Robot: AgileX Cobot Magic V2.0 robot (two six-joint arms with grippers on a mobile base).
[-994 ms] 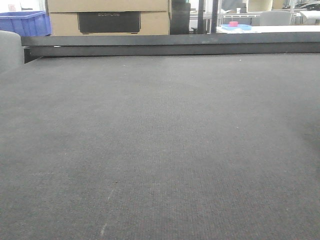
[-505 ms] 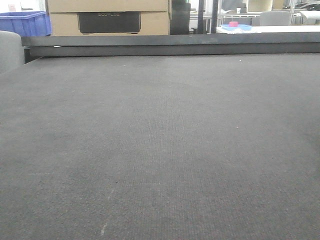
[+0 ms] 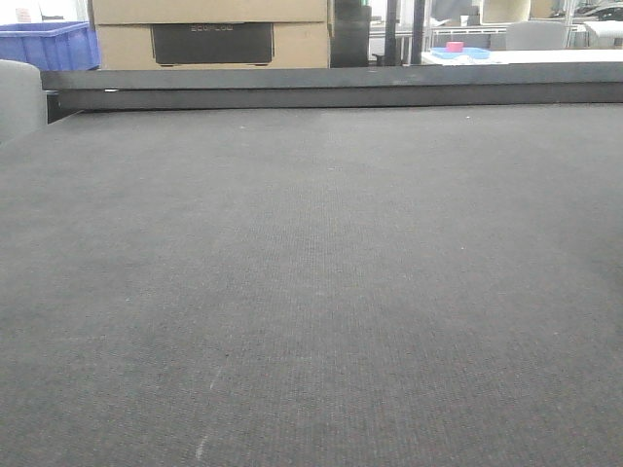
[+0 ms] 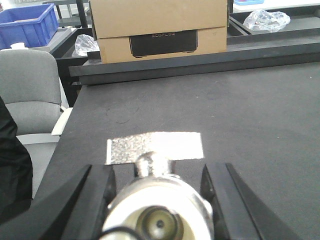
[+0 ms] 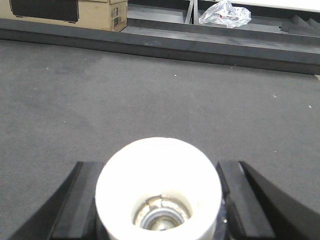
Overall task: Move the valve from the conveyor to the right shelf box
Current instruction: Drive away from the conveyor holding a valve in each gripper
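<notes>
Caught the left gripper (image 4: 159,175) pinching a metal valve (image 4: 160,197) at the bottom centre of its wrist view, black fingers (image 4: 97,200) tight on both sides, shiny flat handle (image 4: 155,147) sticking up toward mid-frame. Same deal with the right gripper (image 5: 158,170): squeezed on a white-ended valve (image 5: 150,160) at the bottom centre of its own view, round open end facing the camera. Couldn't tell about contact between either valve and the belt (image 3: 311,292). Saw that dark grey woven belt filling most of the front view, with the black rail (image 3: 331,89) running across near the top. Spotted a cardboard box (image 4: 160,25) at top centre of the left wrist view, a blue bin (image 4: 27,25) upper left, a grey chair (image 4: 30,95) along the left edge. Also noticed a crumpled plastic bag (image 5: 225,13) at the top of the right wrist view.
</notes>
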